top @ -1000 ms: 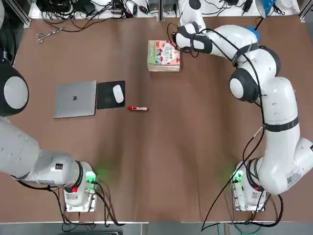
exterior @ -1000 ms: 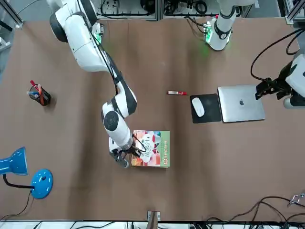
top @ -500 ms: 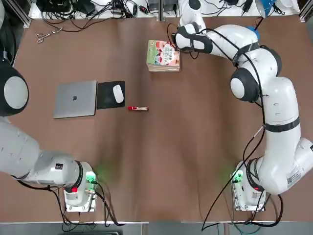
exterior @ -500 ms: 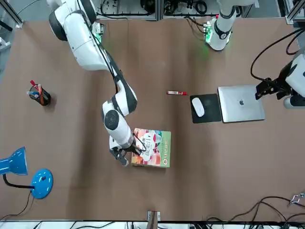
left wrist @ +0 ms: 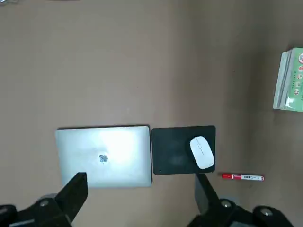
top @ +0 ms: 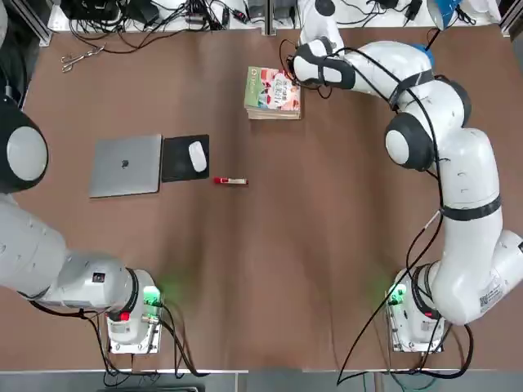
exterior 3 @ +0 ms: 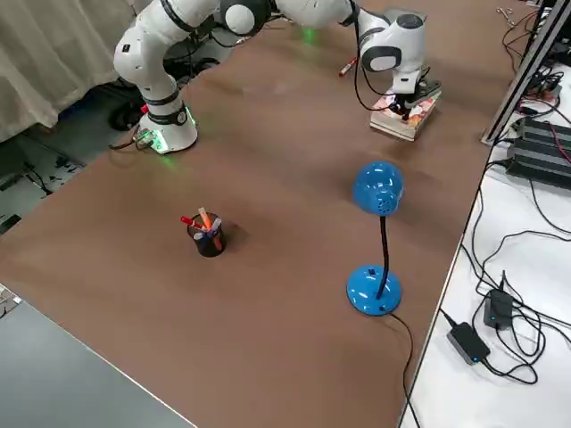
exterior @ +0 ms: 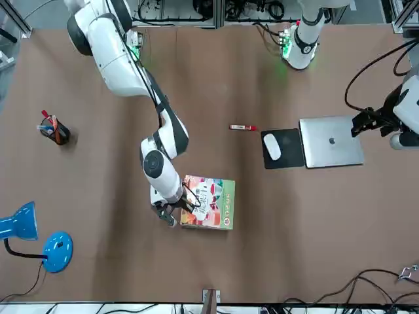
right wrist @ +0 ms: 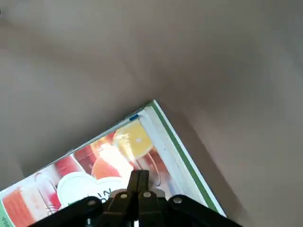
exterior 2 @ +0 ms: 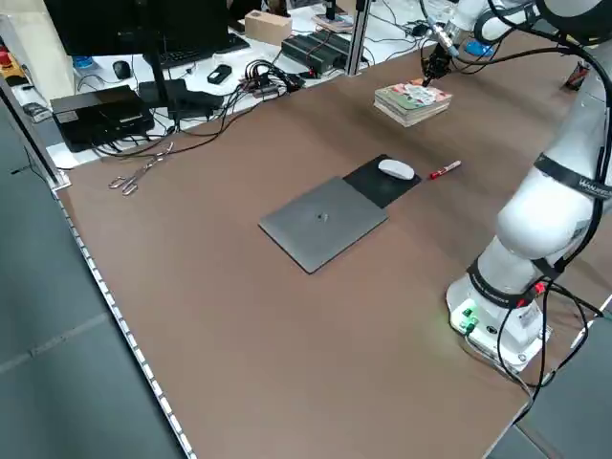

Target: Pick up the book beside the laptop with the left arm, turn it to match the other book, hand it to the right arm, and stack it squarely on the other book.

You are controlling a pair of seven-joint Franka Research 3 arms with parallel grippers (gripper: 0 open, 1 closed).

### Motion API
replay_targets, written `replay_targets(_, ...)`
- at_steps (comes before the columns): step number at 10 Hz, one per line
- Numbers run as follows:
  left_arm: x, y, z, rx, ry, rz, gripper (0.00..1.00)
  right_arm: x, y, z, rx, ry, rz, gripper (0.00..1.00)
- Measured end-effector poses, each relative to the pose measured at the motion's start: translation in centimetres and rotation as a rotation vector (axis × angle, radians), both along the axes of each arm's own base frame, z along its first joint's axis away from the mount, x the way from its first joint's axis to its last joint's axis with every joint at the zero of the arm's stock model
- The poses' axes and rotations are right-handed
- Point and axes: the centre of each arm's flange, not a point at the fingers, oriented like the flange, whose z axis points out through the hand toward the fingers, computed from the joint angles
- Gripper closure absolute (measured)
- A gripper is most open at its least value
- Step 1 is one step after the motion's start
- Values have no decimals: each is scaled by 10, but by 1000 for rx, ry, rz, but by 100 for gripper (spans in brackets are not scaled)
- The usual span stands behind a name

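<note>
A: Right arm [top: 441, 155]?
B: Stretched far out across the desk, wrist bent down, right hand [exterior: 171, 219] low with fingers pressed together.
A: Left?
B: Left arm [top: 33, 245] folded back, raised; left hand [left wrist: 142, 189] spread wide, pointing down.

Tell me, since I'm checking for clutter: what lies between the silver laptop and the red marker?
A black mouse pad with a white mouse on it, seen in the top view, beside the laptop; the marker lies just past it.
</note>
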Motion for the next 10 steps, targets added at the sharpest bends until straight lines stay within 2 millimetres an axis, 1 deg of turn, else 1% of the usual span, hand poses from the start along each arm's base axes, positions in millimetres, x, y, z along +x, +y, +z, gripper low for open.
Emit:
replay_targets(2, 0, -1, 0, 0, 1, -3, 0, -1, 1, 2, 2, 3, 2, 96)
replay_targets(3, 0, -2, 0, 0, 0, -4, 0, -3, 6, 7, 15, 5, 8, 87)
replay_targets(4, 0, -2, 0, 0, 0, -5, 0, -6, 15, 23, 39, -8, 17, 83)
replay_targets(5, 0, -2, 0, 0, -2, -5, 0, -6, 22, 51, 67, -34, 22, 75)
replay_targets(6, 0, -2, 1, 0, -3, -5, 0, -6, 24, 84, 93, -64, 23, 62)
replay_targets(7, 1, -2, 1, 0, -5, -4, 0, -3, 20, 111, 111, -92, 16, 45)
replay_targets(8, 1, -1, 1, -1, -11, -2, 0, 5, 6, 132, 119, -118, 4, 29)
replay_targets(9, 2, 1, 3, -1, -20, 1, 0, 16, -16, 147, 114, -150, 21, 15)
replay_targets(10, 3, 3, 4, -1, -23, 4, 0, 27, -41, 163, 95, -172, 58, 1)
